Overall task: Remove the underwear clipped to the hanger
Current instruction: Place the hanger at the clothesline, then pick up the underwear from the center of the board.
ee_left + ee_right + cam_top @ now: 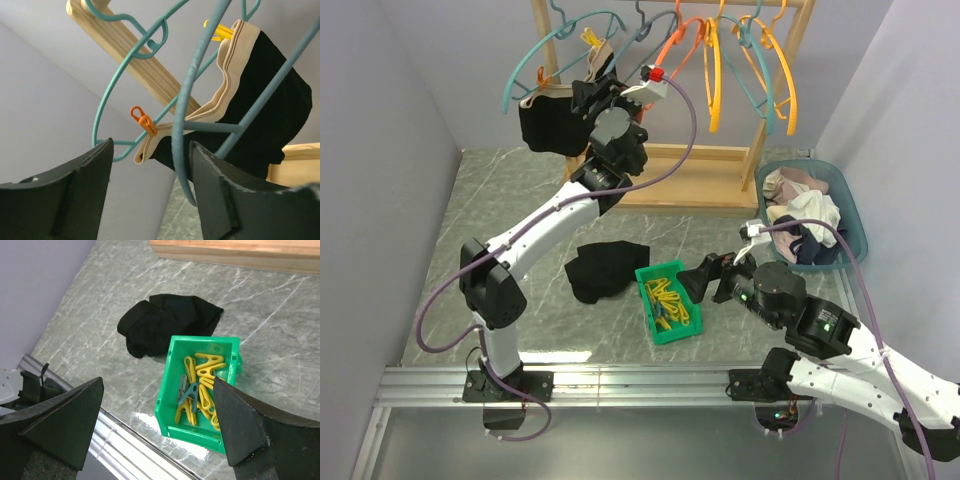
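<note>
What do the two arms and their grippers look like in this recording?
Left arm and right arm: white links with bulky black joint housings. A purple cable runs along each; the left's has a red fitting by the wrist. Left gripper and right gripper have broad, matte black wedge-shaped fingers.

Black hanging underwear (270,115) with beige, dark-striped waistband (227,75); teal hanger (176,145); orange peg (144,121); yellow peg (217,31). Black underwear on the table (167,322); grey, white-veined marble table (280,340); green bin (187,432) holding mostly yellow pegs (202,372).
</note>
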Robot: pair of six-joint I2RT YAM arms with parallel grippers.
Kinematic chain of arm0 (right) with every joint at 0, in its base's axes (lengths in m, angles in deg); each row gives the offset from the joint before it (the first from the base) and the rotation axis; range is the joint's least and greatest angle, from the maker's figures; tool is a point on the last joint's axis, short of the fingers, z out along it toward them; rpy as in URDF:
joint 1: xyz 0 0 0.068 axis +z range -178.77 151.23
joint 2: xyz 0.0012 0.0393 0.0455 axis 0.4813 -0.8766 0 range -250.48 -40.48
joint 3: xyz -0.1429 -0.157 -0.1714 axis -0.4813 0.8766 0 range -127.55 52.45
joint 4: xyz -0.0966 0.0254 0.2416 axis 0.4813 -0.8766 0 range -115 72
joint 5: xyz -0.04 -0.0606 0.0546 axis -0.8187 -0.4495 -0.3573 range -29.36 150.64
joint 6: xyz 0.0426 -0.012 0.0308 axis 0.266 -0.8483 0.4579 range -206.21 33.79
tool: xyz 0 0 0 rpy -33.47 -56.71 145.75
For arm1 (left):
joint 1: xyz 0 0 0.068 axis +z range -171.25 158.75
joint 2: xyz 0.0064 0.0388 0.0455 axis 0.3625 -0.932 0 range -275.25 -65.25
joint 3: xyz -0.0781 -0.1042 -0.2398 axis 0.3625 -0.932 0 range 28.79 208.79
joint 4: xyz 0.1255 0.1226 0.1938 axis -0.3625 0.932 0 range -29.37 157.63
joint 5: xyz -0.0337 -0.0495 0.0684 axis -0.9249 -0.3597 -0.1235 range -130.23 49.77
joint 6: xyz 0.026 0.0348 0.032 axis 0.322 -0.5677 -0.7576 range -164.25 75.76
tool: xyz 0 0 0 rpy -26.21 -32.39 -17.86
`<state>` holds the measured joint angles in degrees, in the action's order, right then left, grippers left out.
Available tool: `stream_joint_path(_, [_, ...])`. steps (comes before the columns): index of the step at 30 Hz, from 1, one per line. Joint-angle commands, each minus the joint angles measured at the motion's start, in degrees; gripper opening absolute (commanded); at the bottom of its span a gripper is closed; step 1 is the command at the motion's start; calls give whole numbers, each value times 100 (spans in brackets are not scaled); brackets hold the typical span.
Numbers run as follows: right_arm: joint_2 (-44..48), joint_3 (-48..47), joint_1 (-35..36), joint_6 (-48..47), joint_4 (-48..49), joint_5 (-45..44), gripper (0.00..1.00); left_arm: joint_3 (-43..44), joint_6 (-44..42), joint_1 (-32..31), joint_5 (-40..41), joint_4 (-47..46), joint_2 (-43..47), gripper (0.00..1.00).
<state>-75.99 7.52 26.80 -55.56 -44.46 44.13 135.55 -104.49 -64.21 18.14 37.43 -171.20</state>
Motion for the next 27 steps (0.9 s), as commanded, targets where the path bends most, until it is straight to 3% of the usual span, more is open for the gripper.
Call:
stream_joint_path(1, [-44, 28, -38, 46, 229, 25, 97, 170, 654, -55, 210, 509, 478, 68])
stream_joint_path(9, [-140, 19, -46, 28, 246, 78, 98, 161, 1610, -46, 790, 1036, 1216, 85])
stream_joint_path(11, [-149, 28, -46, 20, 273, 104, 98, 170, 1962, -55, 939, 1571, 1488, 88])
stream_joint_path(15, [-263, 54, -38, -33, 360, 236, 99, -57, 3663, -46, 896, 3196, 2147, 96])
stream_joint_path(17, [-325, 80, -38, -86, 483, 428, 100, -260, 4500, -46, 563, 4455, 2664, 99])
stream_joint_path(18, [-456, 115, -46, -121, 536, 543, 100, -374, 5383, -46, 379, 4821, 2859, 99])
stream_joint_path(20, [-667, 98, -38, -235, 641, 771, 100, -925, 5979, -46, -243, 5411, 3533, 99])
stream_joint_path(21, [-981, 55, -46, -279, 720, 1025, 100, -1129, 6660, -46, -482, 5553, 3755, 99])
stream_joint_path(24, [-1867, -103, 32, -428, 1097, 1579, 100, -2008, 7507, -63, -1168, 5879, 4616, 99])
stream_joint_path(27, [-3052, -584, 524, -613, 1327, 1573, 100, -3018, 7957, -63, -1835, 5757, 5557, 99])
